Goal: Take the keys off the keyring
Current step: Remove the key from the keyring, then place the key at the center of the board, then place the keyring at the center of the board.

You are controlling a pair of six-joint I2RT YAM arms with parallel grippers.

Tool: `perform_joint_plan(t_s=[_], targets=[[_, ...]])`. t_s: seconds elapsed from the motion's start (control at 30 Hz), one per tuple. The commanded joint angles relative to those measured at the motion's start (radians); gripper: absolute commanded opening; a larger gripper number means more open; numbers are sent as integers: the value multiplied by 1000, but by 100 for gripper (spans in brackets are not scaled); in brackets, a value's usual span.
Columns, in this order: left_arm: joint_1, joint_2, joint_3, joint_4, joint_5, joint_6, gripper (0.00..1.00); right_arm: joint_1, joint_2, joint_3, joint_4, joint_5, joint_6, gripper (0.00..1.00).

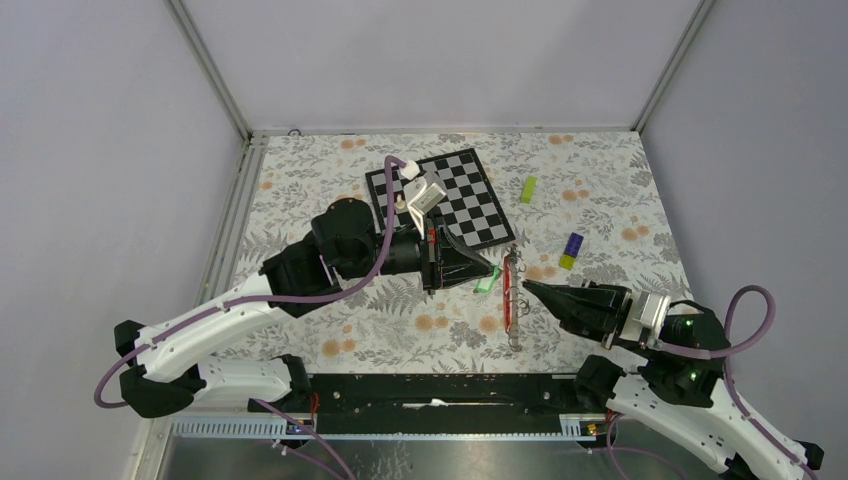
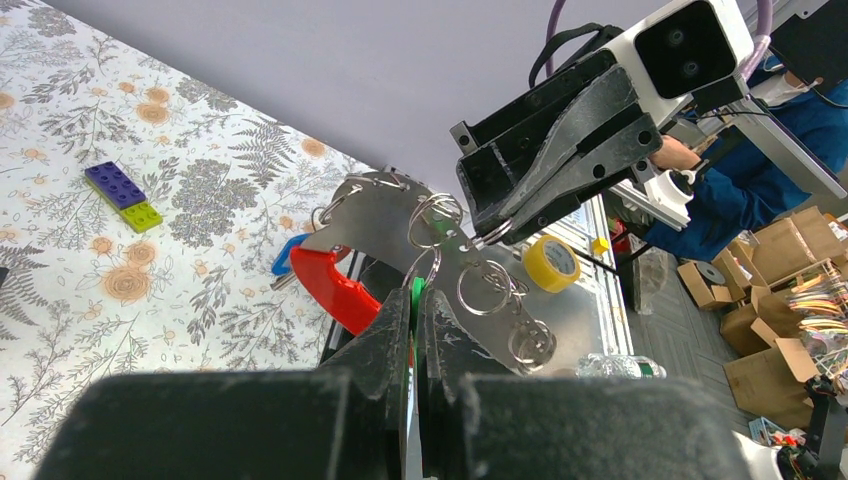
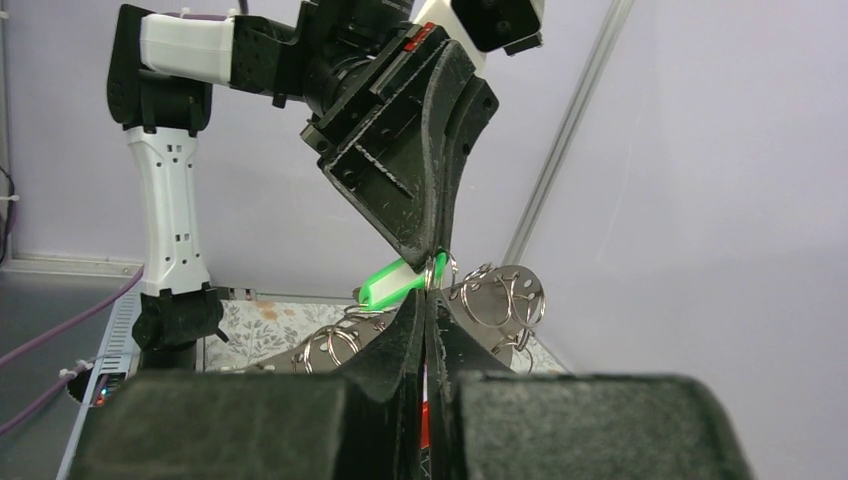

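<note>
Left gripper [image 1: 492, 272]: fingers clamped shut on the green key [image 3: 395, 284].
Right gripper [image 3: 428, 300]: fingers pinched shut on a ring of the keyring [image 1: 513, 300].
Keyring: between the two grippers, near the chessboard [image 1: 460, 195].
Left wrist: blue key [image 2: 289, 254] and red strap [image 2: 335, 290] at the keyring's far side; yellow tape roll [image 2: 551, 263] beyond.
Top only: lime block [image 1: 528, 189], purple-and-yellow block [image 1: 572, 250] well apart.
Surface: floral tablecloth [image 1: 330, 200]; grey walls [image 1: 420, 60] around.

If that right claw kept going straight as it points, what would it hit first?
Most likely the left gripper: it meets the right gripper tip to tip, with the green key and keyring pinched between them.
</note>
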Motion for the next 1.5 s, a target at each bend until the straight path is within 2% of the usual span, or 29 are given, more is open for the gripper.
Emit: perform_joint_plan(t_s=[0.0, 0.27, 0.43, 0.6, 0.83, 0.97, 1.13, 1.27, 1.4, 1.47], targets=[[5, -23, 15, 60, -9, -7, 0, 4, -23, -1, 64, 62, -6, 0], [6, -31, 10, 52, -15, -4, 0, 4, -70, -6, 12, 207, -36, 0], [10, -46, -10, 36, -46, -4, 0, 4, -55, 17, -111, 284, 17, 0], [13, -72, -126, -23, -260, -55, 0, 4, -32, 13, -287, 295, 167, 0], [13, -104, -408, -4, -462, -168, 0, 4, -17, -63, -424, 393, 432, 0], [13, -104, -544, 13, -559, -228, 0, 4, 80, -61, -544, 508, 601, 0], [14, -102, -670, 19, -687, -310, 0, 4, 283, -95, -614, 559, 704, 0], [16, -88, -749, 59, -729, -326, 0, 4, 419, -148, -563, 596, 728, 0], [30, -39, -807, 100, -739, -347, 0, 4, 556, -216, -438, 572, 731, 0], [35, -17, -831, 126, -743, -354, 7, 4, 629, -231, -386, 557, 731, 1]])
